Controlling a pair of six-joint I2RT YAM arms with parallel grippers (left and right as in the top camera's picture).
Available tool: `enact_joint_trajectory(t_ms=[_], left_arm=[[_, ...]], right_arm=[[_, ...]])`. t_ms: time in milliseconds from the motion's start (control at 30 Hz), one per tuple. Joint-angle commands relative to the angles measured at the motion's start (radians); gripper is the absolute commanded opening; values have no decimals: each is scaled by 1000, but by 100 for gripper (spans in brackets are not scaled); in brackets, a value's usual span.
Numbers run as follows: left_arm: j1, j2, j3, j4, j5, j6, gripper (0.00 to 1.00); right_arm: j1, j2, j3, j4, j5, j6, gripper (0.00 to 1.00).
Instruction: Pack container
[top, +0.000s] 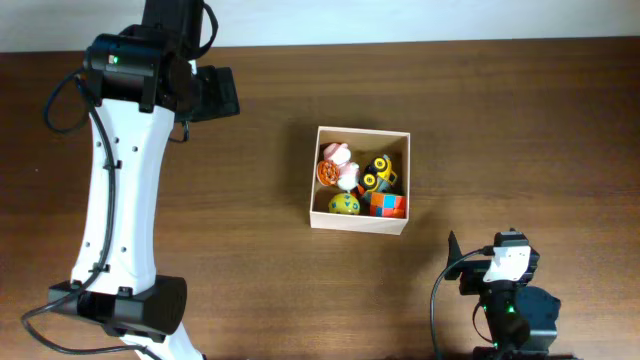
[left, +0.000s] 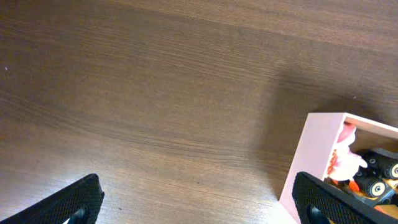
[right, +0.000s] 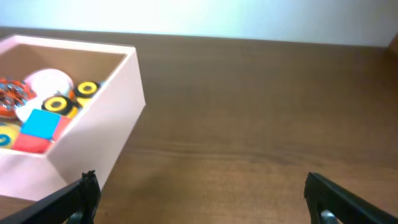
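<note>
White-walled and tan inside, the container (top: 358, 223) sits a little right of the middle of the brown desk (top: 520, 110), square to the overhead camera. Packed into it are a pink toy (top: 337, 153), a black toy with yellow wheels (top: 379, 173), an orange-and-blue block (top: 386, 204), a yellow-green ball (top: 345, 204) and a round orange piece (top: 326, 173). They lie close together and below the rim, as far as I can tell. No loose toy shows on the desk in any view.

The left tool (left: 199, 208) hangs well to the left of the box with its fingers spread wide and nothing between them; its camera catches only a corner of the box and some of the toys inside. The right tool (right: 205, 205) is likewise released and empty, low over the desk in front of the box and to its right.

Judging by this, the packing looks finished or nearly so, and the step in hand is to draw clear. Done well, that means keeping both tools off the thin walls, since a light box like this would probably slide or tip at a nudge. Any retreat should lead away from the box, not across it.
</note>
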Motion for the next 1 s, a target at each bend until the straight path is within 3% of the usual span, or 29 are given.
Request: enact_joint_trajectory(t_ms=[0,700,967], left_arm=[[2,1,3,-2,-8,-10,99],[2,1,3,-2,-8,-10,99],[8,-111,-51,33,-193,2,99]], right_arm=[[-6,-14,-9,2,-23,-6,99],[-6,-14,-9,2,-21,-7,99],[-6,-14,-9,2,-21,-7,99]])
